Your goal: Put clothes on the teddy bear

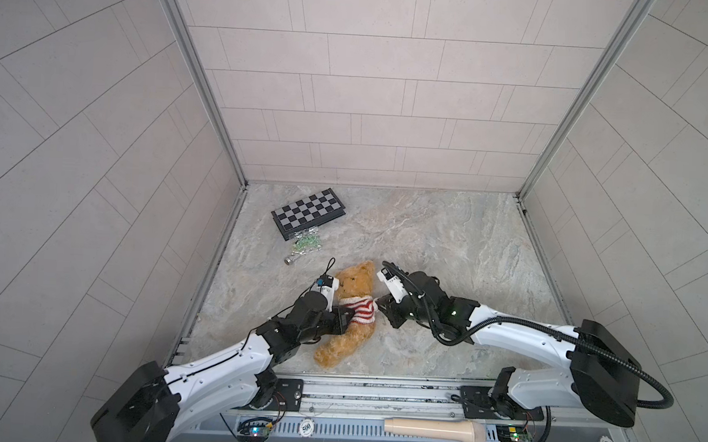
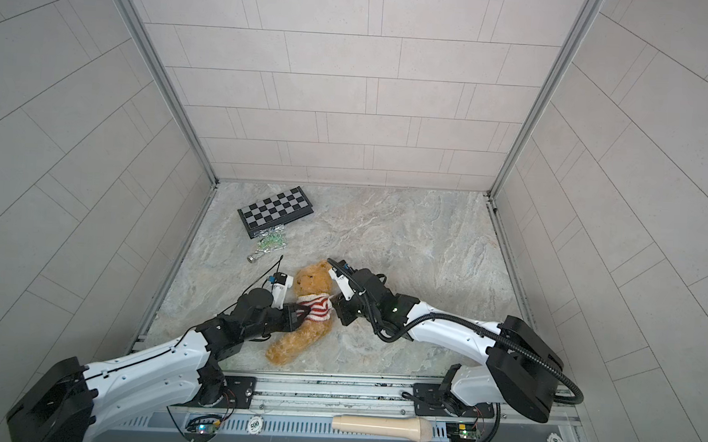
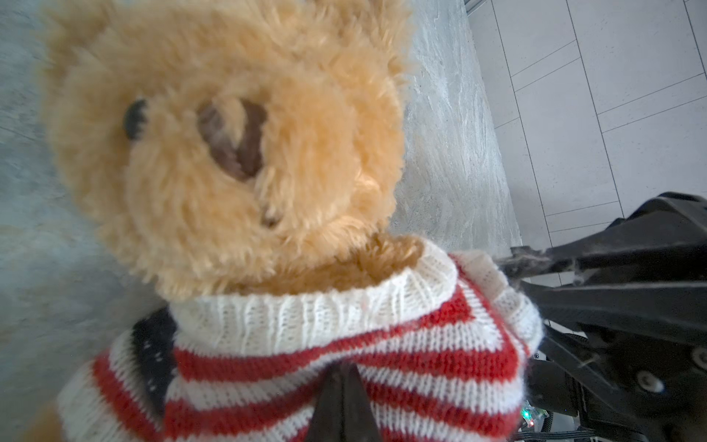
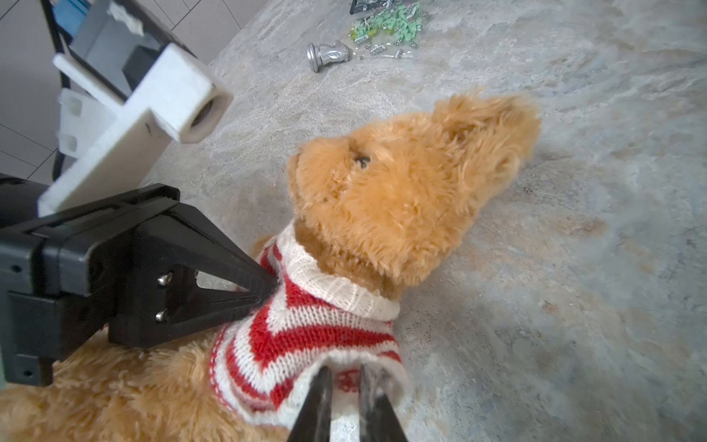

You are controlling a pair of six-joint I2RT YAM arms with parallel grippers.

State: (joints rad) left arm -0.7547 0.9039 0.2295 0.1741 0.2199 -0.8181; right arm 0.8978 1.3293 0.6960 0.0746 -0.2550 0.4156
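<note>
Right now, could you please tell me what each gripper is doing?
Left gripper: closed on the sweater.
Right gripper: open at the sweater's edge.

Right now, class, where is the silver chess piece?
The chess piece lies left of centre in both top views, beside the green bits and left of the bear.

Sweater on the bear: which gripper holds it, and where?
Only the left: the left gripper pinches the sweater at one side, the right gripper is open at its white edge opposite.
</note>
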